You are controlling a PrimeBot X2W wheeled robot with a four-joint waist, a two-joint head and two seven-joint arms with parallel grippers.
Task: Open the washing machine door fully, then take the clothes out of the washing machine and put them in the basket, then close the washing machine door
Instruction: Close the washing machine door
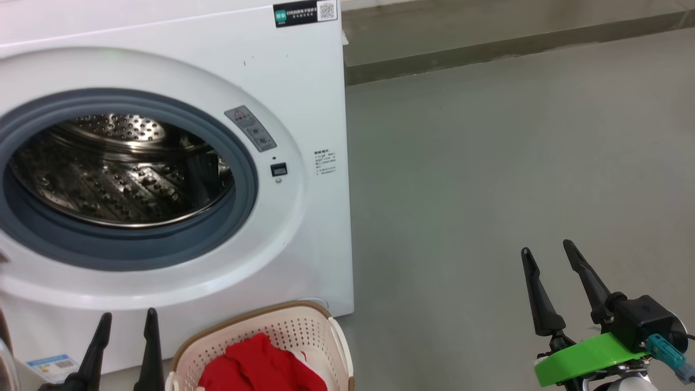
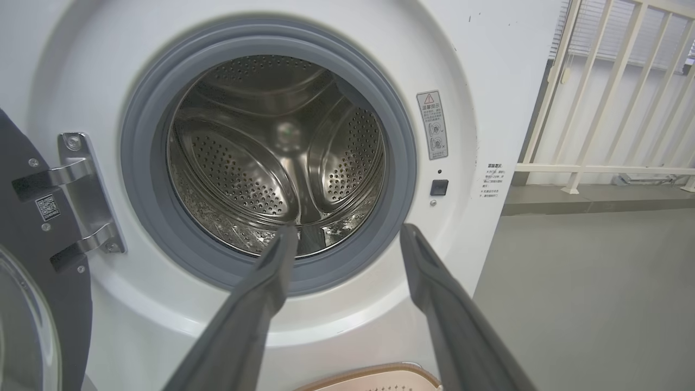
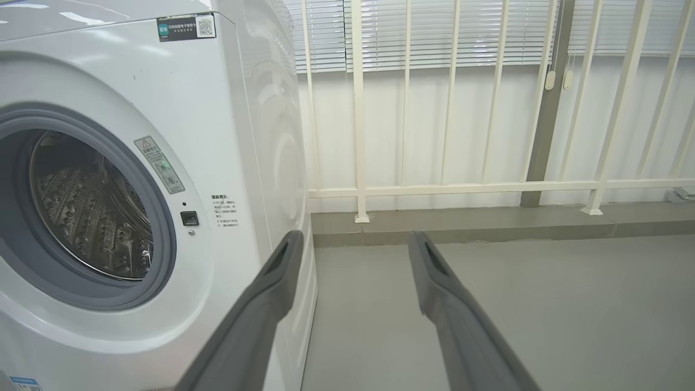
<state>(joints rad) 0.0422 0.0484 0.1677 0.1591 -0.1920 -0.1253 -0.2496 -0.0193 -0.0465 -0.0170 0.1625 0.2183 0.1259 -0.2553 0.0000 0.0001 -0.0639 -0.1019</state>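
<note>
You are looking at left gripper point(image 1: 127, 317): fingers standing spread, gripping nothing, pointing at washing machine point(image 1: 304, 98) front, just below its drum point(image 1: 119, 168) mouth. Right gripper point(image 1: 547, 248) likewise gaping, empty, hanging over floor point(image 1: 488, 163) to right of washing machine, well apart from it. Basket point(image 1: 309, 331) sitting close against washing machine front, just beside left gripper; red clothes point(image 1: 260, 364) lying inside it. Washing machine door point(image 2: 16, 228) standing swung open on hinge point(image 2: 81, 190) at washing machine's left. Drum showing bare perforated steel.
</note>
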